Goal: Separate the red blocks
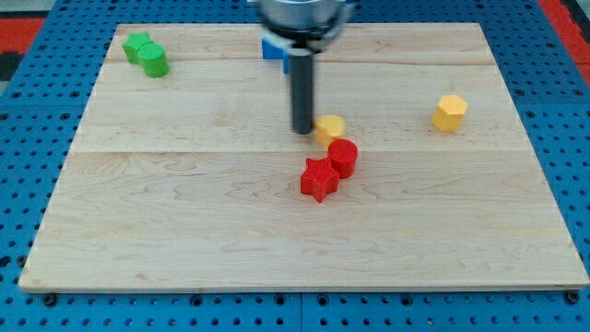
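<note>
A red cylinder [344,157] and a red star-shaped block [319,179] sit touching each other near the middle of the wooden board [184,212], the star below and left of the cylinder. My tip [303,131] is just above and left of the red cylinder. It stands right beside a small yellow block [330,128], on that block's left, and the yellow block lies just above the red cylinder.
A yellow hexagonal block [450,112] sits at the view's right. A green star-like block [138,45] and a green cylinder [154,61] sit together at the top left. A blue block [272,50] is partly hidden behind the rod at the top.
</note>
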### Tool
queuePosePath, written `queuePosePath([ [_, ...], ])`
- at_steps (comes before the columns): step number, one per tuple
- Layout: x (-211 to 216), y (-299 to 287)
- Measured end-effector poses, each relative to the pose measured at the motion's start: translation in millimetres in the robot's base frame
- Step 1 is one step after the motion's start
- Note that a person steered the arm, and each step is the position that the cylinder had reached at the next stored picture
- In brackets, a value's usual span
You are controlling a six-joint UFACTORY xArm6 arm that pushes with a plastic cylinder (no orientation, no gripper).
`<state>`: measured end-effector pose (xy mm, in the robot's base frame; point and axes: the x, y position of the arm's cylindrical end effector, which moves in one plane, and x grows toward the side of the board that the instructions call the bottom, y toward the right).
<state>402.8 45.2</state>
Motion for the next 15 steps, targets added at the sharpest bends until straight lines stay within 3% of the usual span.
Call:
queuePosePath([
  [2, 28.5, 41.5],
  [4, -0.8, 85.8],
  [5, 11.4, 25.1],
  [8, -3.7, 7.4],
  [9, -5.2, -89.7],
  [10, -32.4, -113.7],
  [15, -30.7, -112.0],
])
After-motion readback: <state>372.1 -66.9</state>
